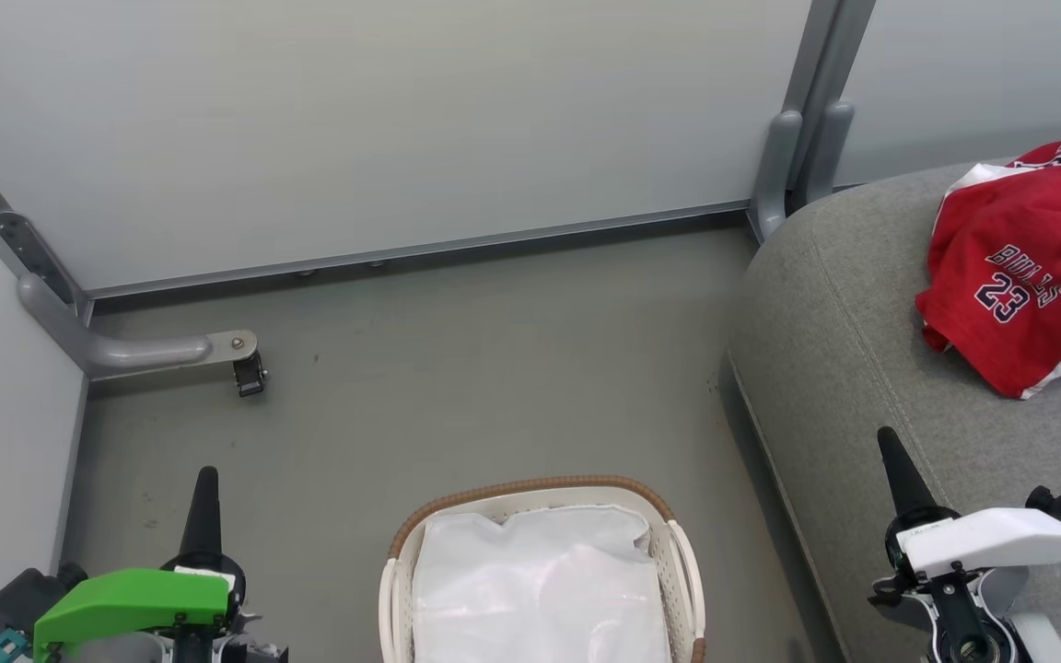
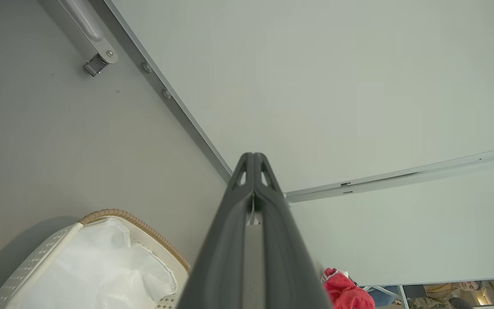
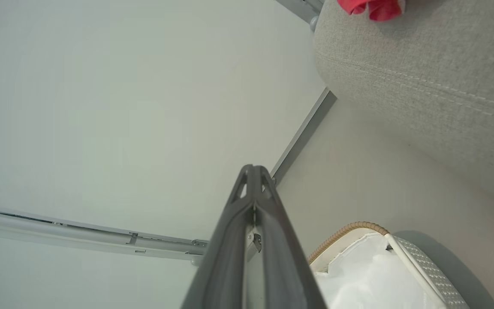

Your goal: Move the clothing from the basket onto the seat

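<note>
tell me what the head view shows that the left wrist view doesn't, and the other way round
Head view, not left wrist view: the grey seat, the "BULLS 23" lettering on the clothing lying on it, and the right gripper.

Left wrist view, not head view: part of a person at the lower right edge.

Both: the left gripper, fingers together; the basket holding a white liner; some of the red clothing; and the wall bracket.
</note>
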You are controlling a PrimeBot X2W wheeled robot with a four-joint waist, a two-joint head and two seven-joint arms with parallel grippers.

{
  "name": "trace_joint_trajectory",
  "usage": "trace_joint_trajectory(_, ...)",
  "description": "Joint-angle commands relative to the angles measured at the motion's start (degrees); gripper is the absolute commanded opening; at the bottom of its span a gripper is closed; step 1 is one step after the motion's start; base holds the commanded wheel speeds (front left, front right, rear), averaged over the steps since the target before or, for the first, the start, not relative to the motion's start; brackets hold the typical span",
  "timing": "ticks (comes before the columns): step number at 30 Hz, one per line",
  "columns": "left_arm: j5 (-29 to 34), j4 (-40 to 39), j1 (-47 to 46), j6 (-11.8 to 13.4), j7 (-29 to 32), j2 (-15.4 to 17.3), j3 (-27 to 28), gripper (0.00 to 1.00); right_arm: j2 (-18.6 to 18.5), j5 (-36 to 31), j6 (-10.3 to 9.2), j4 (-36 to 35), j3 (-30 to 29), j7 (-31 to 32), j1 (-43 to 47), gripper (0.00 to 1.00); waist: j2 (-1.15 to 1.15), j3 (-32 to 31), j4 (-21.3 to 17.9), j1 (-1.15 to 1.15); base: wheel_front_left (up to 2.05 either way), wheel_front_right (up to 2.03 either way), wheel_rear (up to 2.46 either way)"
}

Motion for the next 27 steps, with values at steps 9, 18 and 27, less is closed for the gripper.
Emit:
trace_joint_trajectory(9, -4.83, -0.56, -1.85, -0.60, 1.52, 0.46, 0.97, 0.00, -0.31, 5.80, -0.03, -0.61, -1.06, 1.52, -0.92, 0.00, 0.00, -0.22, -0.15, 0.00, 0.00, 0.00, 0.00)
trace_joint_trajectory(18, -8.73, -0.54, -2.30, -0.81, 2.79, 0.44, 1.65, 0.00, -0.27, 10.25, -0.04, -0.64, -1.84, 2.75, -0.96, 0.00, 0.00, -0.43, -0.31, 0.00, 0.00, 0.00, 0.00)
trace_joint_trajectory(27, -12.29, -0.52, -2.83, -1.01, 3.89, 0.43, 2.22, 0.00, -0.22, 14.42, -0.04, -0.68, -2.59, 3.95, -0.99, 0.00, 0.00, -0.64, -0.46, 0.00, 0.00, 0.00, 0.00)
